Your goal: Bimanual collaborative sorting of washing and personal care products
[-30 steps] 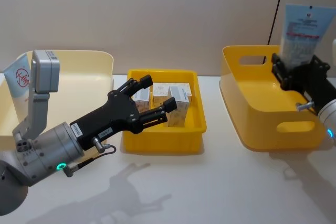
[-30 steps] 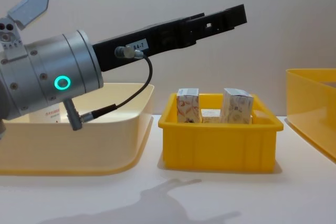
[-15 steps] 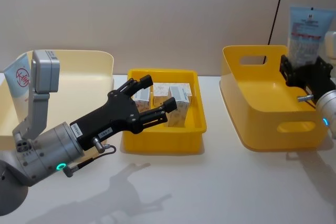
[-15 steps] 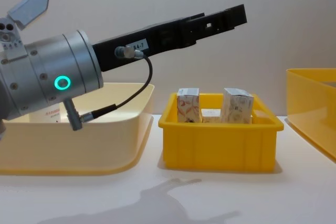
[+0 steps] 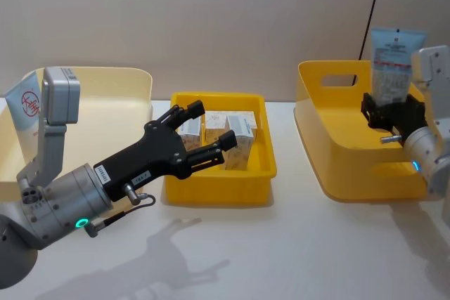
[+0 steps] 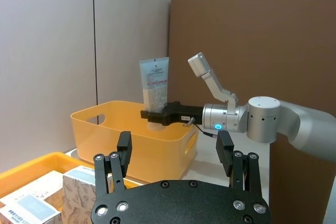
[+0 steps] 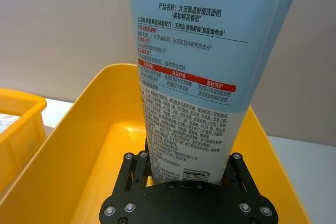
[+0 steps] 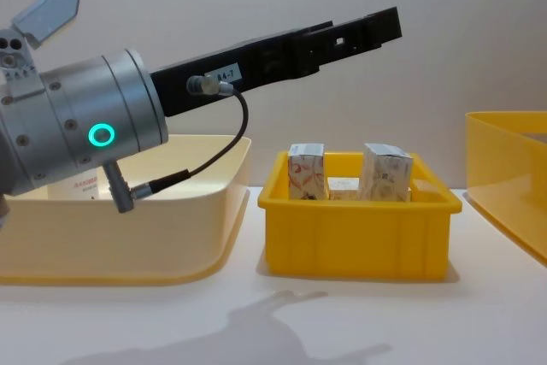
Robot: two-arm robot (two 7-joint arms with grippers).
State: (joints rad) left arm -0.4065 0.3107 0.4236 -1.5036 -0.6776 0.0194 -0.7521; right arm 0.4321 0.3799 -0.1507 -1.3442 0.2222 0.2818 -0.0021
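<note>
Head view: your right gripper [image 5: 389, 112] is clamped on the lower part of the pale-blue tube [image 5: 394, 56], holding it upright over the right side of the large yellow bin [image 5: 330, 147]. The right wrist view adds the tube's red band and printed text. Your left gripper [image 5: 211, 124] hovers empty, fingers spread wide, above the small white cartons [image 5: 238, 130] in the middle tray [image 5: 218, 189].
</note>
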